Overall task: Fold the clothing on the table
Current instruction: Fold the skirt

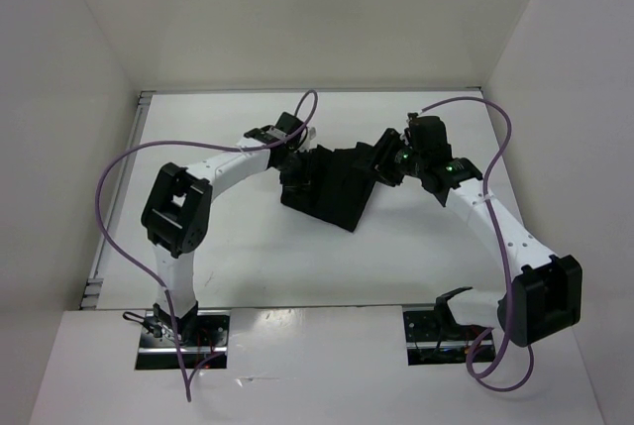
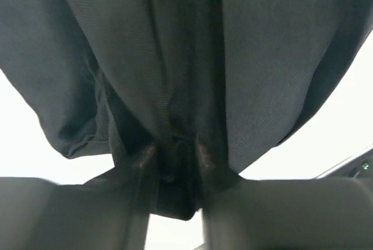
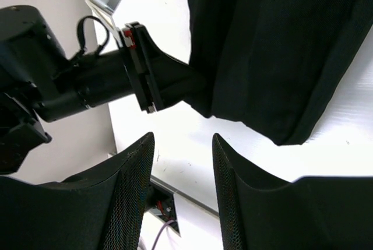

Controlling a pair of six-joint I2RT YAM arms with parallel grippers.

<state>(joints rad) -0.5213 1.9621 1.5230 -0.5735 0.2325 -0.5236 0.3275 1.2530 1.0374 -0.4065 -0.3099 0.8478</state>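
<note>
Left wrist: clothing [image 2: 192, 57] pinched between left fingers [image 2: 87, 215]; right fingers [image 3: 116, 203] off it.

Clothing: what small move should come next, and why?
Probably the right hand should ease down onto the near edge of the clothing and close. It stands open and empty, well above the clothing, while the left hand pinches a fold, so a lift with both hands could follow.

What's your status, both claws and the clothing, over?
Left claw pinching clothing, which lies rumpled on table. Right claw open, empty. No obstruction seen.
</note>
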